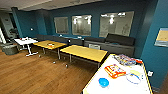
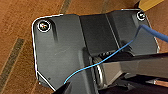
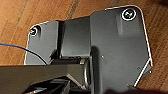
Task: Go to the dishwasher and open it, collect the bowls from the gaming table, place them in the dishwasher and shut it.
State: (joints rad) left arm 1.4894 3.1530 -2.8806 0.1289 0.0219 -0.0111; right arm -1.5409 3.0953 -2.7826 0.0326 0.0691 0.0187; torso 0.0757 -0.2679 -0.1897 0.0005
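The long white-topped gaming table [image 1: 120, 86] fills the lower right of the head view, close to me. A bright blue bowl [image 1: 103, 82] sits near its front left edge. A pale bowl with a bluish rim [image 1: 133, 78] lies further right on the same top. The dishwasher is out of view. Both wrist views look down past the robot's dark plate [image 2: 62, 50] [image 3: 117, 47] onto the wooden floor [image 2: 17, 30], with both arms hanging low over it.
An orange flat box [image 1: 114, 70] and a colourful packet [image 1: 125, 60] also lie on the white top. Two yellow wood-topped tables [image 1: 83, 52] [image 1: 48, 45] stand left of it before a dark bench sofa [image 1: 110, 42]. A small white table [image 1: 25, 41] stands far left. A blue wall [image 1: 155, 60] is at right.
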